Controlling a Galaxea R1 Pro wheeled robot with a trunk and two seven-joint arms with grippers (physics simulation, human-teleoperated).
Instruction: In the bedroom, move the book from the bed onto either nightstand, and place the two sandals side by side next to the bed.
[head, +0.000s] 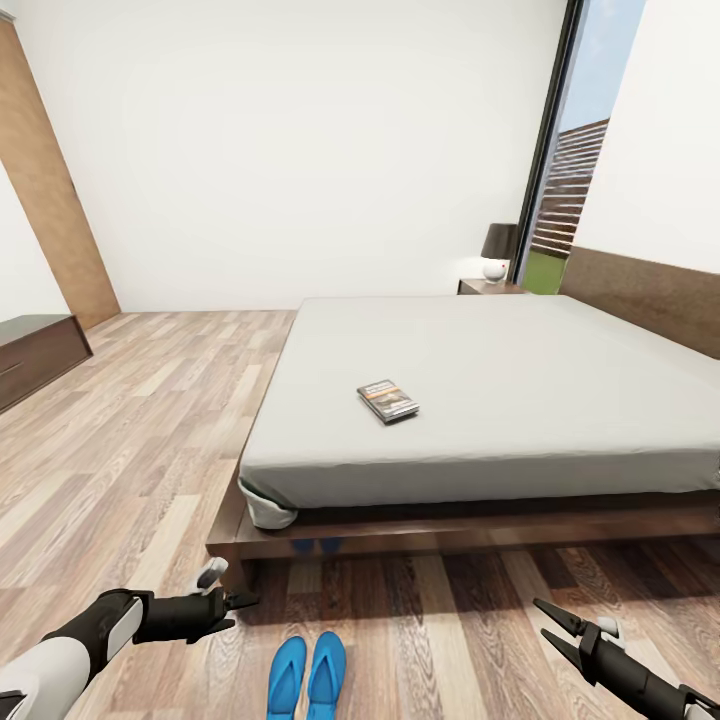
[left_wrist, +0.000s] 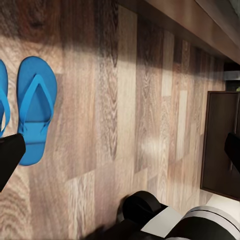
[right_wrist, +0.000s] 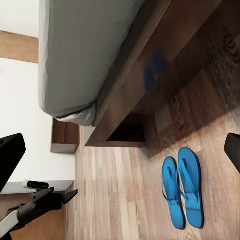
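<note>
The book (head: 388, 400) lies flat on the off-white bed (head: 540, 400), near its front left part. The nightstand (head: 488, 286) stands at the far side of the bed by the headboard. The two blue sandals (head: 307, 676) lie side by side on the floor just in front of the bed frame, also seen as sandals (right_wrist: 183, 187) and sandal (left_wrist: 35, 108). My left gripper (head: 237, 608) hovers open just left of them, low over the floor. Further right, my right gripper (head: 553, 627) is open and empty.
A lamp (head: 497, 250) stands on the nightstand beside a tall window (head: 575, 190). A long low cabinet (head: 35, 355) lines the left wall. The wooden bed frame (head: 450, 532) juts out beyond the mattress. Wooden floor (head: 150, 430) stretches left of the bed.
</note>
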